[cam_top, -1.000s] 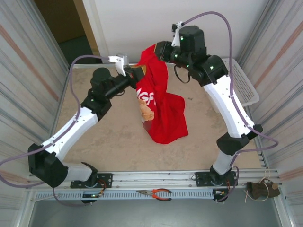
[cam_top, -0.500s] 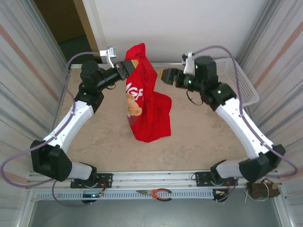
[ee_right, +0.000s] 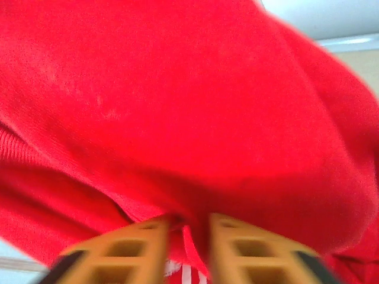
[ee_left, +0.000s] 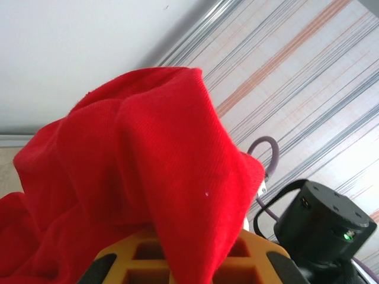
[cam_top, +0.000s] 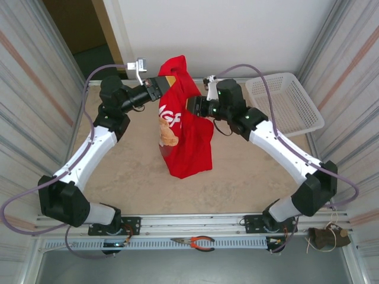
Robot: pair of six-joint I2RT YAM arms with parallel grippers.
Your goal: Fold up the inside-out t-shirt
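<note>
The inside-out t-shirt is bright red and hangs bunched above the table, its lower end resting on the tabletop. A brown bear print and white lettering show on its left face. My left gripper is shut on the shirt's top, and in the left wrist view the red cloth drapes over its yellow fingers. My right gripper is closing on a fold at the shirt's right side. In the right wrist view a pinch of cloth sits between its fingers.
A white plastic basket stands at the back right of the beige table. Red-handled pliers lie on the rail by the arm bases. Striped walls close in on both sides.
My right gripper let go of the shirt's top, swung out to the right, then came back and is closing on the shirt lower down. The left arm carried the shirt leftward, then held almost still.
</note>
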